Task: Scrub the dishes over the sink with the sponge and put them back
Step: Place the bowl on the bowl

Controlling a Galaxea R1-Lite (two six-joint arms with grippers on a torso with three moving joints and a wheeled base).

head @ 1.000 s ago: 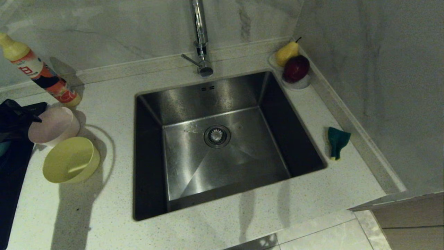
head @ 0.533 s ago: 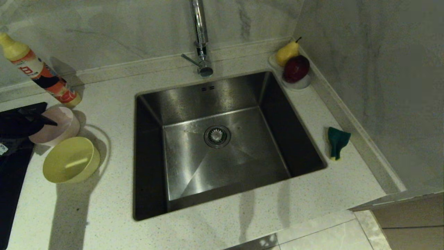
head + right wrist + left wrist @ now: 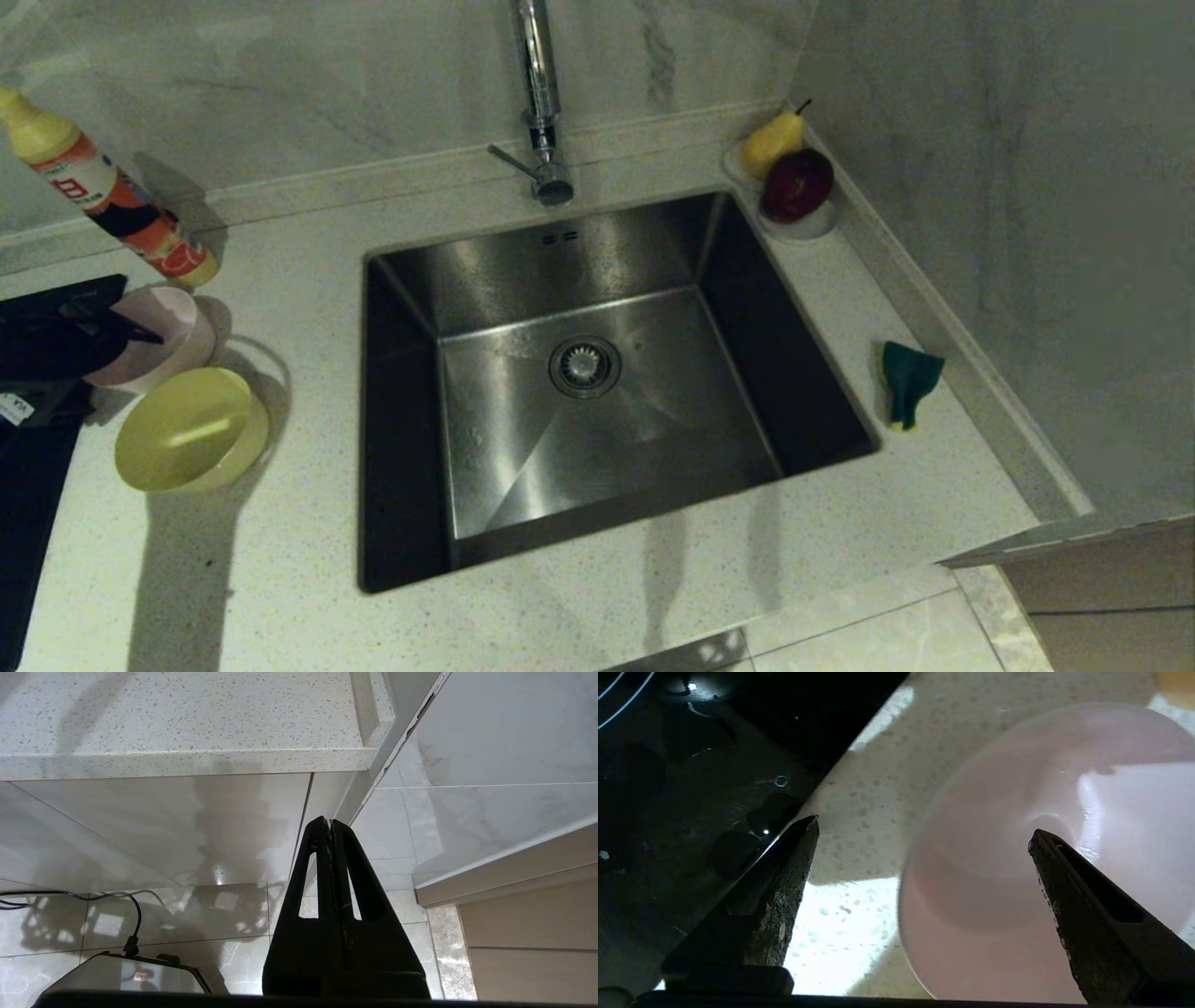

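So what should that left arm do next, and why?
Probably ease the left end effector down so its open fingers straddle the pink bowl's rim, then close. One finger is already over the bowl's inside, the other over the counter, and nothing is gripped.

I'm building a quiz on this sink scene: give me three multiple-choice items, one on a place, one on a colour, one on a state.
1. Where is the sponge?
A. in the sink
B. on the counter right of the sink
C. inside a bowl

2. Which bowl is the left gripper over?
A. pink bowl
B. yellow bowl
C. blue

3. The right gripper is:
A. open
B. holding the sponge
C. shut, empty

Answers: B, it lies by the right rim; A, pink fills the wrist view; C, fingers meet below the counter.
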